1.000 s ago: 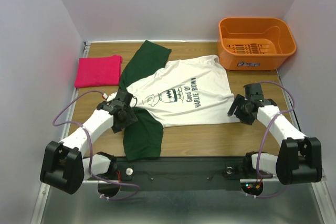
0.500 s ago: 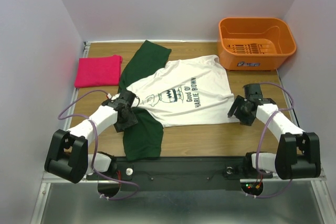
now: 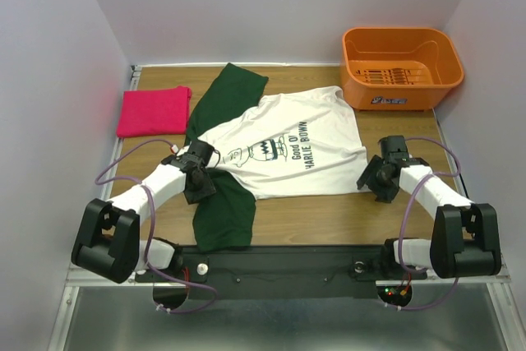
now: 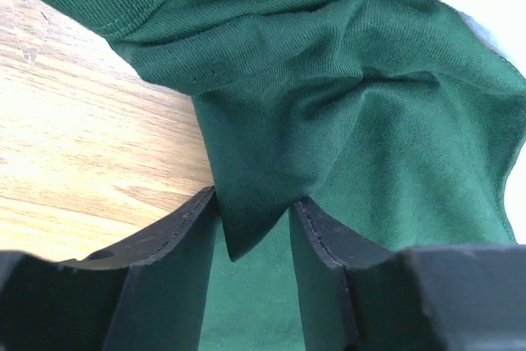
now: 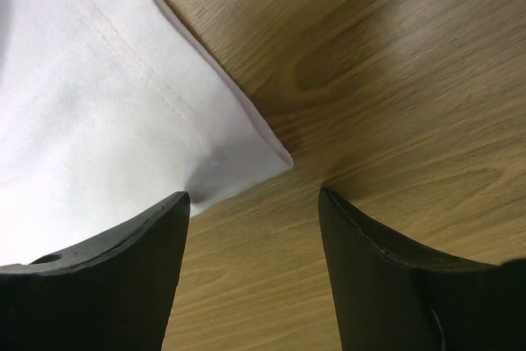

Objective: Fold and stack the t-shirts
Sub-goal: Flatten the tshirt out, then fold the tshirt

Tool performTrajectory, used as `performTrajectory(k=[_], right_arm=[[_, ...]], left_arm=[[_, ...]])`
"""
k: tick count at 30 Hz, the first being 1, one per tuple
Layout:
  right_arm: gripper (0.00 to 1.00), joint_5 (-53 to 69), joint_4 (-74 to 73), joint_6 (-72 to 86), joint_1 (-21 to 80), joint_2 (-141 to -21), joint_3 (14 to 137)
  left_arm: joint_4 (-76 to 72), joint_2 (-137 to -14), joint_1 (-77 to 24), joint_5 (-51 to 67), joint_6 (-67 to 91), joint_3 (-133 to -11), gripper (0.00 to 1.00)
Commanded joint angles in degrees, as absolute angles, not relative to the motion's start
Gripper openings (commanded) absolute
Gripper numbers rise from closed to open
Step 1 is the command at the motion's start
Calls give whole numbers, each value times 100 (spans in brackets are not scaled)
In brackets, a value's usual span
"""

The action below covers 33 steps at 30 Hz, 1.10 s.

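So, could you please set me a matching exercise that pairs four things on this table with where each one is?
Things:
1. pink t-shirt
2. orange basket
3. left gripper
4. right gripper

Places:
A. far right corner
B. astride a fold of the white t-shirt, on its green sleeve
C. far left, folded
D. open at that shirt's white hem corner

Pairs: 1-C; 2-A; 3-B; 4-D

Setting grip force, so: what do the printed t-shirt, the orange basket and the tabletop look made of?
The printed t-shirt: soft matte knit, likely cotton jersey; fine ribs and stitched hems show. The orange basket: moulded plastic, slight sheen, slotted floor. The tabletop: wood or wood-look laminate; grain shows, smooth.
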<state>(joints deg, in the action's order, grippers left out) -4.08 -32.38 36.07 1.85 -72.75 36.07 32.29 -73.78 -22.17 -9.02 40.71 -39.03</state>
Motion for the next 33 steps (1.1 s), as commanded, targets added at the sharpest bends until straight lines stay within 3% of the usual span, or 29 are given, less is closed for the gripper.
performTrajectory(k=[1,6,8,15,18,23,29,33], right_arm=[[68,-440,-2778,3823,141,-7453,3498],[60,-404,-2690,3876,141,-7471,3445],[52,-483,-2698,3867,141,-7392,3410],[40,-615,-2690,3832,141,-7409,3498],[33,-615,-2681,3814,141,-7479,3594],[33,-554,-2681,3841,141,-7322,3639],[44,-729,-2689,3920,141,-7269,3639],[45,-879,-2681,3999,141,-7260,3682]], left_arm=[[3217,-7251,-2268,-923,3982,-3920,43],[3383,-7005,-2267,-914,4034,-3972,21],[3427,-6822,-2268,-888,4060,-3999,12],[3683,-6373,-2267,-817,4122,-4113,0],[3726,-6311,-2267,-765,4140,-4105,0],[3805,-6135,-2267,-642,4175,-4113,0],[3902,-6047,-2267,-642,4166,-4175,0],[3911,-6003,-2268,-642,4166,-4166,0]])
